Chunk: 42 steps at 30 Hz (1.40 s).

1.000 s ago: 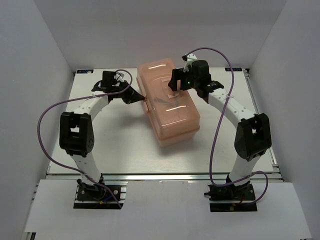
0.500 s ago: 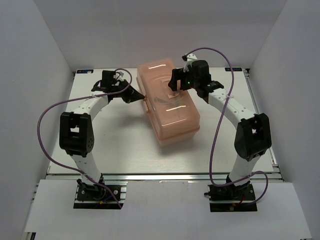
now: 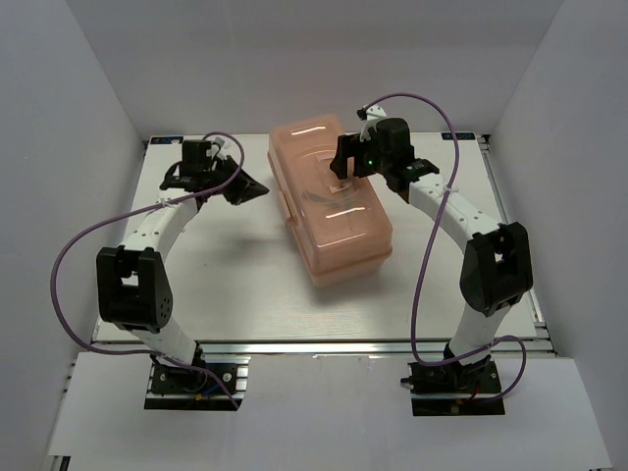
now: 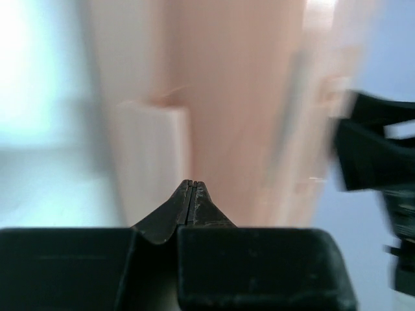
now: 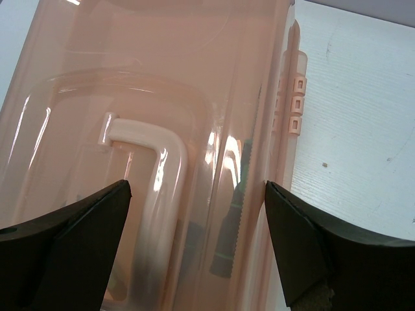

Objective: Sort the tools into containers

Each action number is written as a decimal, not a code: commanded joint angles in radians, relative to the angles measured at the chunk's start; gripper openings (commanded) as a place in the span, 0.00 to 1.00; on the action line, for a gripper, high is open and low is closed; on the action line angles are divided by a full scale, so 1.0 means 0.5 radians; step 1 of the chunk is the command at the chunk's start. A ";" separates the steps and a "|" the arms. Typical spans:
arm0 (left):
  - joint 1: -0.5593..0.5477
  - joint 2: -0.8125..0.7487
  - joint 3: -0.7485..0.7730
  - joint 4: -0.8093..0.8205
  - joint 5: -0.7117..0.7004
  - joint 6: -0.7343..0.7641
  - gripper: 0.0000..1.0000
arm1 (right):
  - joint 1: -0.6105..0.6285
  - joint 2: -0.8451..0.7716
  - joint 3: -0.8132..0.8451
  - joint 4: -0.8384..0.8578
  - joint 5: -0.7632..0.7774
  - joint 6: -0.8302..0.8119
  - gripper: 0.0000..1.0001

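The salmon-pink toolbox (image 3: 339, 221) stands closed in the middle of the table, its lid down. My right gripper (image 3: 340, 175) hovers open over the lid, its jaws straddling the lid's right half (image 5: 198, 191). The pale lid handle (image 5: 165, 188) shows in the right wrist view, and through the lid a dark green screwdriver handle (image 5: 228, 243). The wrench and the other tools are hard to make out. My left gripper (image 3: 259, 186) is shut and empty, just left of the toolbox and apart from it. In the left wrist view its tip (image 4: 192, 185) points at the blurred toolbox side (image 4: 240, 116) and a pale latch (image 4: 152, 155).
The white table (image 3: 245, 285) is bounded by white walls at the back and sides. The toolbox's hinge clips (image 5: 295, 103) face the table's right side. Purple cables loop from both arms.
My left gripper has drawn back to the left, from touching the toolbox's left side to a short gap away. The right gripper and the toolbox have not moved.
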State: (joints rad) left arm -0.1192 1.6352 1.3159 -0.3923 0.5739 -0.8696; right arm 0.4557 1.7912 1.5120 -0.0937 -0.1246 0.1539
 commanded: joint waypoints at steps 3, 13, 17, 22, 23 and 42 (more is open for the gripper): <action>-0.013 -0.022 -0.205 -0.234 -0.181 0.171 0.00 | 0.083 0.102 -0.073 -0.138 -0.067 -0.081 0.87; -0.243 0.303 0.003 -0.283 -0.273 0.211 0.00 | 0.083 0.093 -0.085 -0.138 -0.058 -0.084 0.87; -0.311 0.444 0.203 -0.375 -0.316 0.217 0.00 | 0.083 0.096 -0.088 -0.138 -0.064 -0.078 0.87; -0.344 0.522 0.310 -0.390 -0.326 0.214 0.00 | 0.092 0.105 -0.073 -0.144 -0.070 -0.087 0.86; -0.348 0.537 0.338 -0.402 -0.329 0.214 0.00 | 0.101 0.108 -0.073 -0.150 -0.070 -0.093 0.86; -0.421 0.709 0.525 -0.185 -0.209 0.000 0.00 | 0.221 0.078 -0.180 -0.175 -0.134 -0.066 0.80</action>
State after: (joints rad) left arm -0.2771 1.9930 1.5028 -0.6212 0.3626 -0.7963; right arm 0.4744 1.7866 1.4754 -0.0235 -0.0753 0.1539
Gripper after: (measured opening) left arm 0.084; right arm 0.805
